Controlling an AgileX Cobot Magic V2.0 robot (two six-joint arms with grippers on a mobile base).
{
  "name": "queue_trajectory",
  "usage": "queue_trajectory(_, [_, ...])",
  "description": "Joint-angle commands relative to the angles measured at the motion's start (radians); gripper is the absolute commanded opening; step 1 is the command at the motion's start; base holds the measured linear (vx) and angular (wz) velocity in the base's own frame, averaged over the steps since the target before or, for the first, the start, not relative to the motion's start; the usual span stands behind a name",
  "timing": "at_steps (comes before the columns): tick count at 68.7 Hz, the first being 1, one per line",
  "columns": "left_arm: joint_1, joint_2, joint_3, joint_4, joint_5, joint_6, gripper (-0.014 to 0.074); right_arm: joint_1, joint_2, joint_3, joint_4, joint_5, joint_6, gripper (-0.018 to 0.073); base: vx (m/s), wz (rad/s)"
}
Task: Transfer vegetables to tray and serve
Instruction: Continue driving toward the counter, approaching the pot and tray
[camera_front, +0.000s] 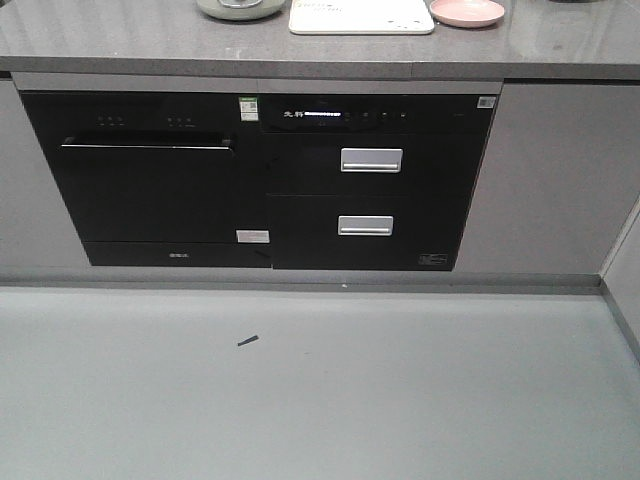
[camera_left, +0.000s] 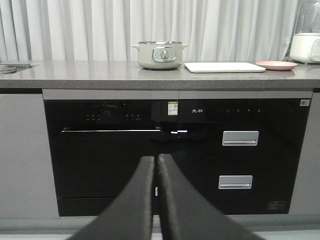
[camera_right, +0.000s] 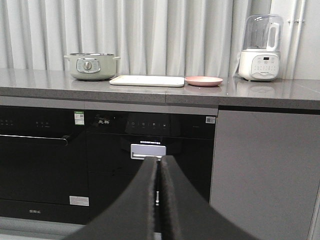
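Note:
The cream tray (camera_front: 362, 17) lies flat on the grey counter, seen also in the left wrist view as the tray (camera_left: 224, 67) and in the right wrist view as the tray (camera_right: 147, 80). The vegetables are out of view. My left gripper (camera_left: 155, 161) is shut with nothing between its fingers, raised and facing the black oven front. Likewise shut and holding nothing, my right gripper (camera_right: 159, 162) hangs before the black drawer unit. Both stay above counter height and short of the counter.
A pale green pot (camera_left: 160, 55) stands left of the tray, and a pink plate (camera_left: 276, 65) right of it. A white blender (camera_right: 260, 47) stands further right. Below are the black oven (camera_front: 150, 180) and drawers (camera_front: 371, 160). Grey floor (camera_front: 300, 390) lies in front.

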Motion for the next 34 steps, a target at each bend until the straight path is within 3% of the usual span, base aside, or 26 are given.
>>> queue_trajectory(1, [-0.003,-0.014,0.025,-0.002,-0.072,0.0,-0.0006,-0.002,0.009,0.015,-0.008,-0.074,-0.003,-0.0003,0.08,-0.06])
queue_trajectory(34, [-0.003,-0.014,0.025,-0.002,-0.072,0.0,-0.0006,-0.002,0.009,0.015,-0.008,-0.074,-0.003,-0.0003,0.08,-0.08])
